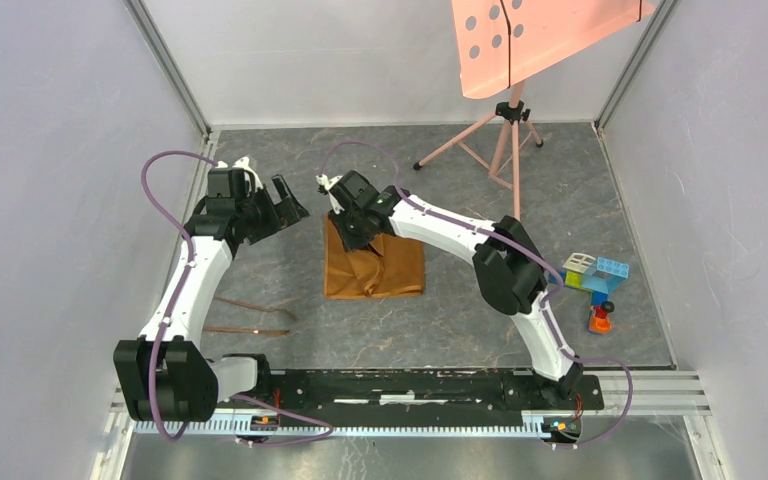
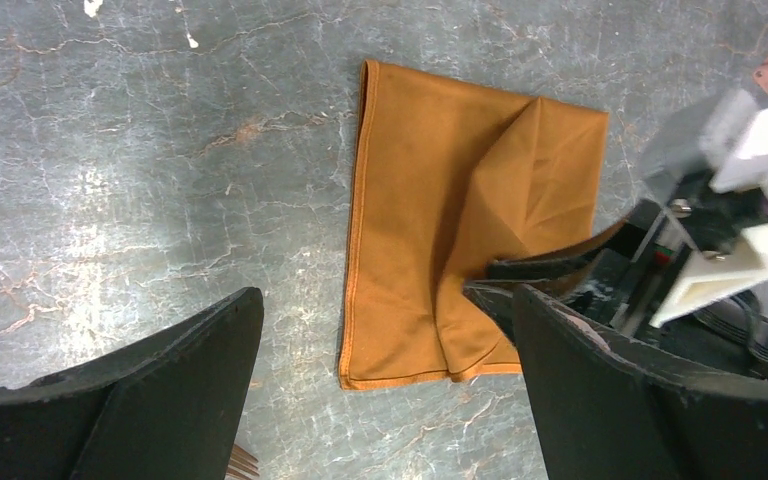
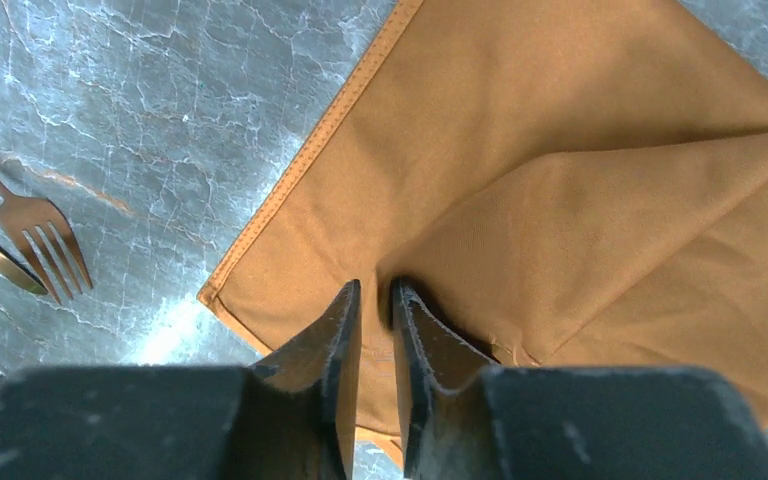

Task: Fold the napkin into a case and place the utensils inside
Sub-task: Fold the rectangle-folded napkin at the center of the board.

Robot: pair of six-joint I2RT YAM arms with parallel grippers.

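Folded napkin (image 1: 400, 275) pinched by right gripper (image 3: 375, 290); utensils (image 3: 28, 215) outside, apart

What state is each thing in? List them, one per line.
napkin: partly folded, one fold pinched up.
utensils: lying bare on the table, outside the napkin.
left end effector: open, empty, above the table.
right end effector: nearly shut, pinching the napkin's fold.
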